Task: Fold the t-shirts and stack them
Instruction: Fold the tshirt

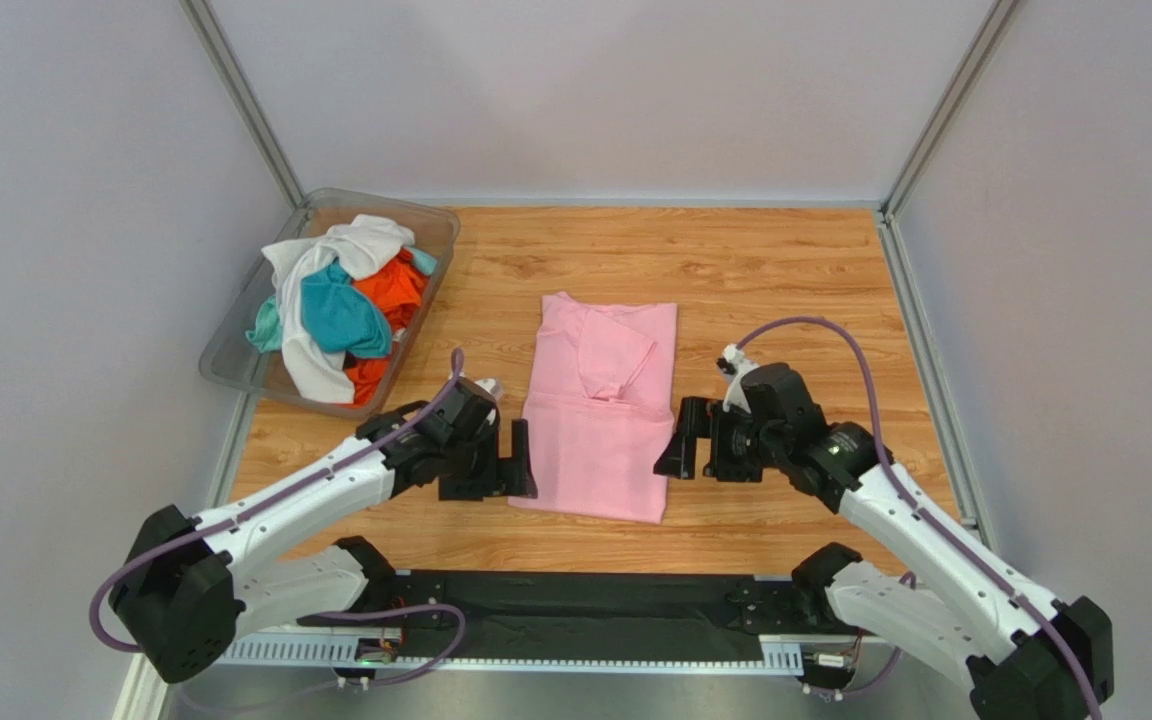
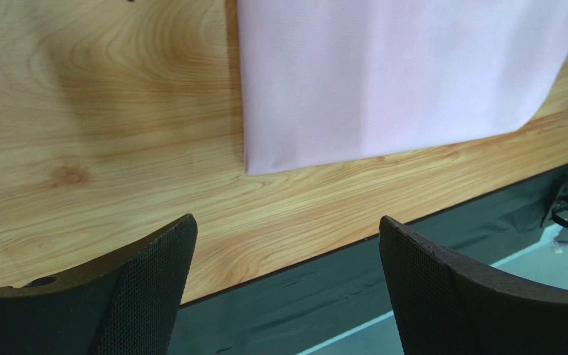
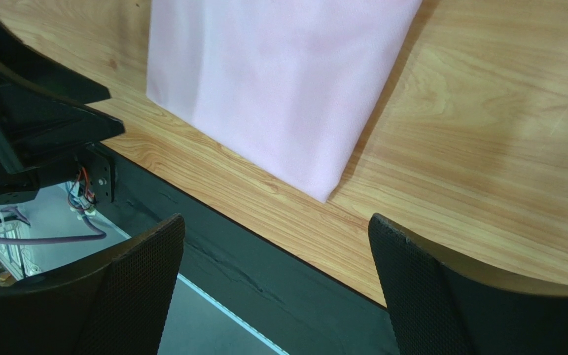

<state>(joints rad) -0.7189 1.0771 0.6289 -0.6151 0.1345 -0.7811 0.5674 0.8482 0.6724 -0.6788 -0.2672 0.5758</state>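
Note:
A light pink t-shirt (image 1: 600, 408) lies flat on the wooden table, folded into a long strip with its sleeves turned in. Its near left corner shows in the left wrist view (image 2: 383, 81) and its near right corner in the right wrist view (image 3: 279, 81). My left gripper (image 1: 515, 458) is open and empty just left of the shirt's near edge. My right gripper (image 1: 678, 438) is open and empty just right of that edge. White (image 1: 357, 248), teal (image 1: 339, 315) and orange (image 1: 394, 293) t-shirts lie crumpled in a heap.
The heap sits in a clear plastic bin (image 1: 244, 330) at the back left of the table (image 1: 778, 270). A black strip (image 1: 597, 600) runs along the table's near edge between the arm bases. Grey walls close in on three sides.

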